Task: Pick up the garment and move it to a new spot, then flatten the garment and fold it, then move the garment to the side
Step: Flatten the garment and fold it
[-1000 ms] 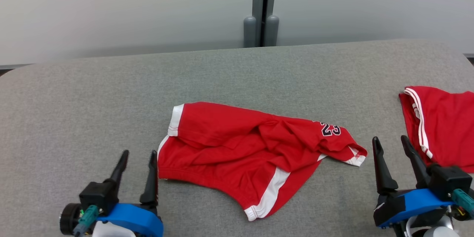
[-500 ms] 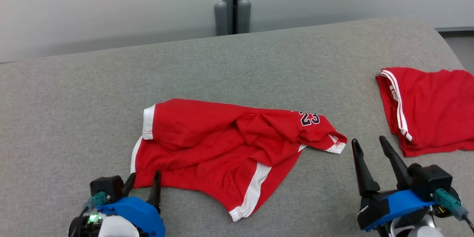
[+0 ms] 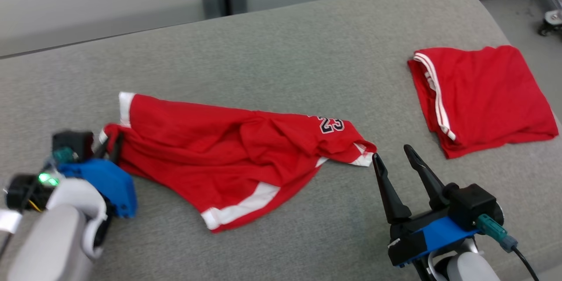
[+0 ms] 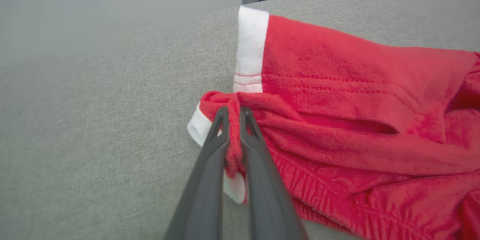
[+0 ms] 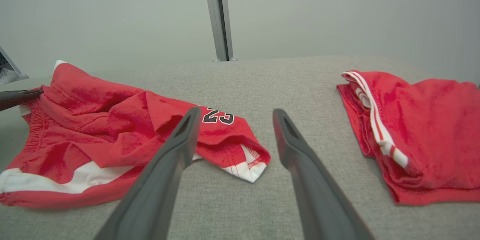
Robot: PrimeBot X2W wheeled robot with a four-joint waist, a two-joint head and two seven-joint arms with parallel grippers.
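Crumpled red jersey shorts w/ white trim and a "23" (image 3: 210,149) lie mid-left on the grey cloth-covered desk (image 3: 285,44), not lifted yet. The left end effector (image 4: 233,114) is clenched on a thin pinch of red fabric at the shorts' left edge, by the white band. The right end effector (image 3: 390,151) is spread wide, grasping nothing, one tip just beside the white-hemmed leg corner.

Risks, imo: that pinch looks small, a fold and maybe one layer, so a quick lift could let it slip out. Held at one end only, the shorts would prob. hang bunched, making flattening harder. The right tip so near the hem could nudge or snag it. Also the folded red garment w/ white stripes (image 3: 483,96) sits near the desk's right edge; dragging that way could muss it or shove it off.
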